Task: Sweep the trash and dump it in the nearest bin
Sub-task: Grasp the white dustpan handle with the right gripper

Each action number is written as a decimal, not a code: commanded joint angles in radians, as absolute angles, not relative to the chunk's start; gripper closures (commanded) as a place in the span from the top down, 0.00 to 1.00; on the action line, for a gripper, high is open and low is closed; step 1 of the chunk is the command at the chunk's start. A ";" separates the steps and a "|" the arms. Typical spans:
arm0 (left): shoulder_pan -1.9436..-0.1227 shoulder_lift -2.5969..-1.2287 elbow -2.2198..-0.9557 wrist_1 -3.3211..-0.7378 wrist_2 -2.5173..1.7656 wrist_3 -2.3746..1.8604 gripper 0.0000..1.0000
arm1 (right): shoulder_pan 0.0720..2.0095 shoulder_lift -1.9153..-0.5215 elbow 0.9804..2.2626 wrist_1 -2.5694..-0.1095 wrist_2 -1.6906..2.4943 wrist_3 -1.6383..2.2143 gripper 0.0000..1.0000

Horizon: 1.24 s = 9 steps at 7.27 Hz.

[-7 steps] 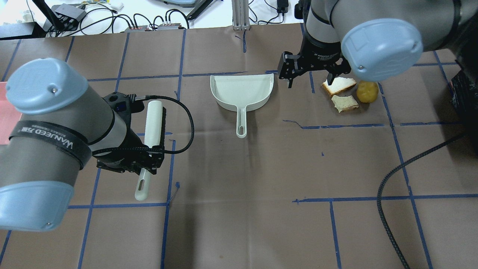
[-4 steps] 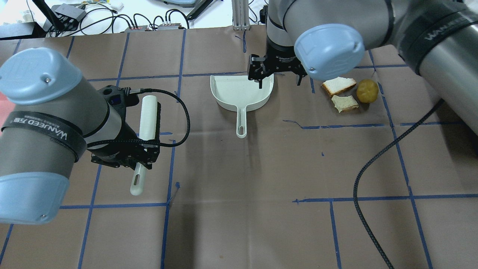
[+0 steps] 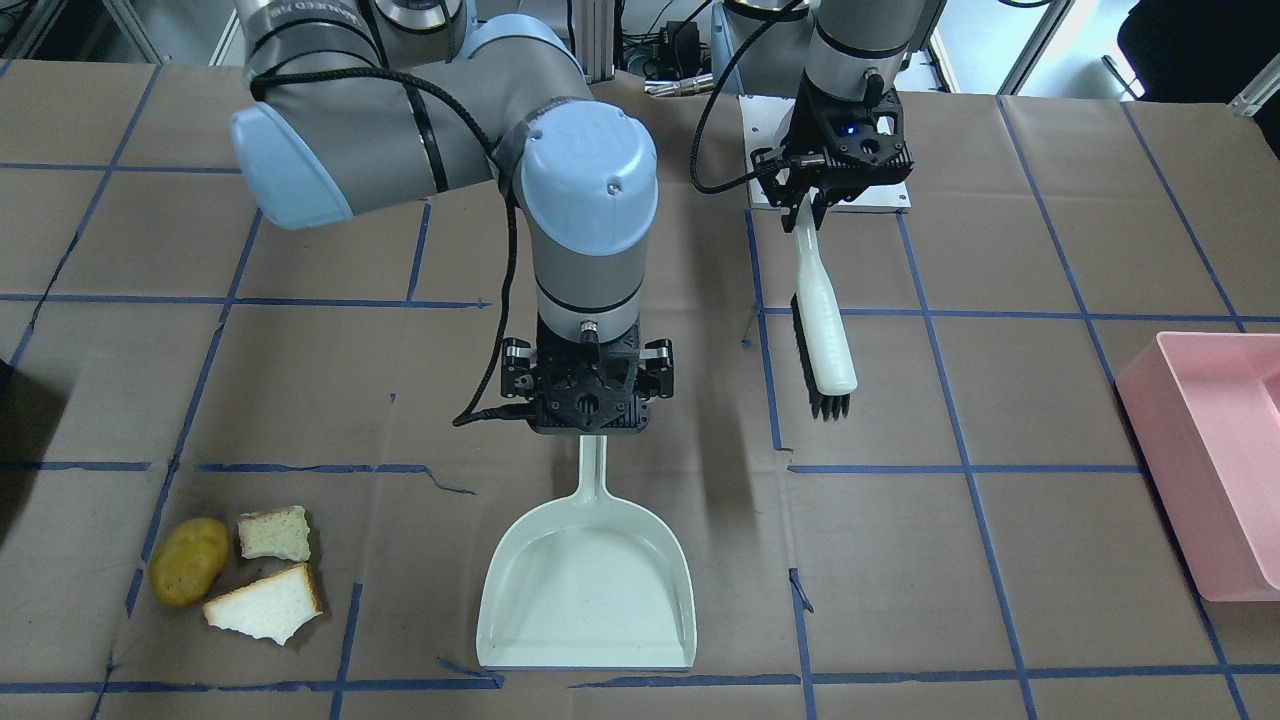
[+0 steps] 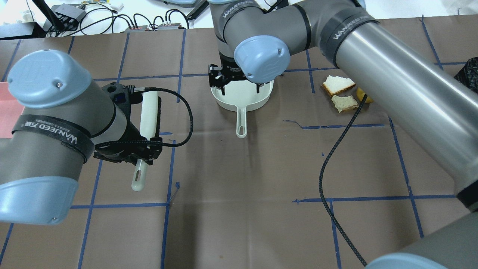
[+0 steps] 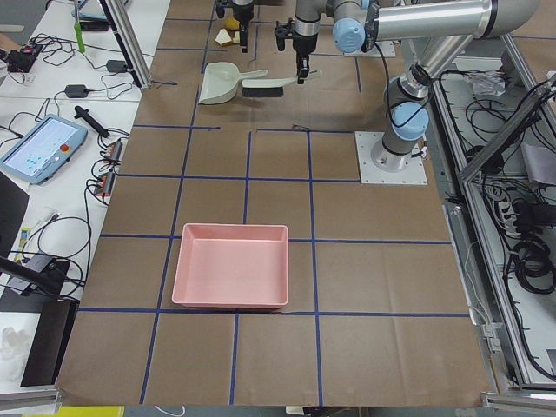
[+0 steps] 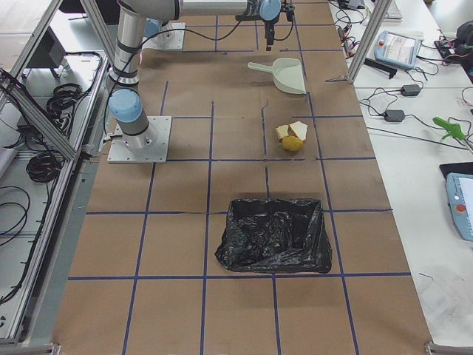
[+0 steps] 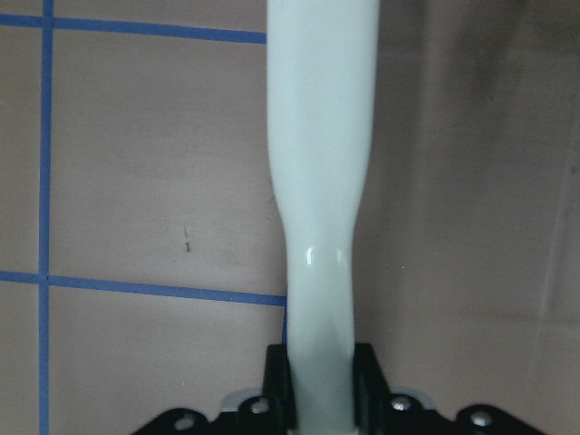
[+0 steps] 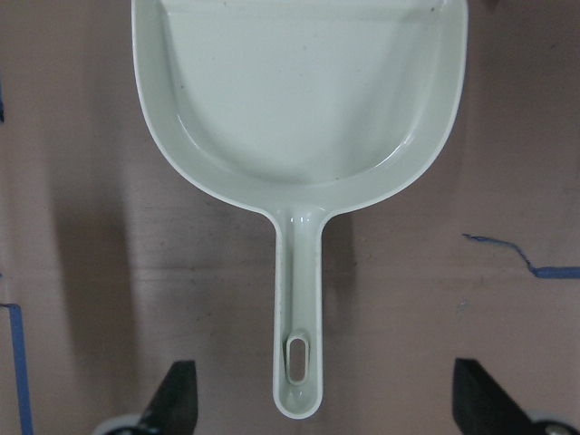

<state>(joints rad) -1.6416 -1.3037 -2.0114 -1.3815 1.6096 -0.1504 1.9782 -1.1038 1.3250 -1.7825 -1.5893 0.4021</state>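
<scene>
We see the table (image 3: 1000, 560) first, covered in brown paper and crossed by blue tape lines. Over it the right arm (image 4: 392, 86) reaches across to the middle, and the left arm (image 4: 56, 123) stands on its own side.

Toward the robot's right end of the table sits a black trash bag (image 6: 273, 235), lying open. Toward the left end sits a shallow pink tray (image 5: 230, 265).

In the middle lies the pale green dustpan (image 3: 588, 590), flat on the table, with its handle pointing back at the robot. The right jaws hang above the end of that handle. They are spread wide and have hold of nothing. In the right wrist view the handle lies between the two fingers and well apart from both.

The brush (image 3: 825, 330), pale with black bristles along one side, is on the robot's left of the dustpan. The left jaws are clamped tight on its handle. The slotted handle end sticks out on the robot's side of the jaws, and the bristled head points away from the robot.

The trash lies together on the table, on the robot's right of the dustpan and well apart from it, between the dustpan and the black bag. We count the white bread wedge (image 3: 265, 605) with its brown crust, farthest from the robot. The yellow-brown potato (image 3: 188, 573) lies just beside it, on the side away from the dustpan. The small squarish bread chunk (image 3: 273, 533) is nearest the robot.
</scene>
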 commanded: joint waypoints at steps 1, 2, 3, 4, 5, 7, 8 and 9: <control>-1.640 -1.307 -2.010 -1.396 1.612 -0.150 0.09 | 1.994 -1.095 1.403 -1.869 -1.586 0.434 1.00; -1.629 -1.307 -2.011 -1.402 1.611 -0.150 0.09 | 1.997 -1.088 1.451 -1.975 -1.586 0.474 1.00; -1.623 -1.307 -2.010 -1.443 1.611 -0.149 0.09 | 1.997 -1.089 1.482 -2.012 -1.589 0.477 1.00; -1.623 -1.308 -2.002 -1.453 1.599 -0.147 0.04 | 1.996 -1.086 1.494 -2.014 -1.591 0.476 1.00; -1.621 -1.310 -2.006 -1.454 1.592 -0.146 0.02 | 1.991 -1.083 1.500 -2.016 -1.597 0.472 1.00; -1.621 -1.310 -2.011 -1.454 1.588 -0.146 0.00 | 1.988 -1.059 1.516 -2.017 -1.597 0.480 1.00; -1.621 -1.310 -2.011 -1.456 1.588 -0.146 0.00 | 1.990 -1.045 1.516 -2.022 -1.589 0.497 1.00; -1.620 -1.310 -2.013 -1.454 1.566 -0.146 0.00 | 1.991 -1.034 1.514 -2.022 -1.588 0.508 1.00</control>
<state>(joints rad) -1.6210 -1.3102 -2.0111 -1.4547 1.5833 -0.1458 1.9898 -1.0493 1.5138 -2.0199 -1.5915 0.4933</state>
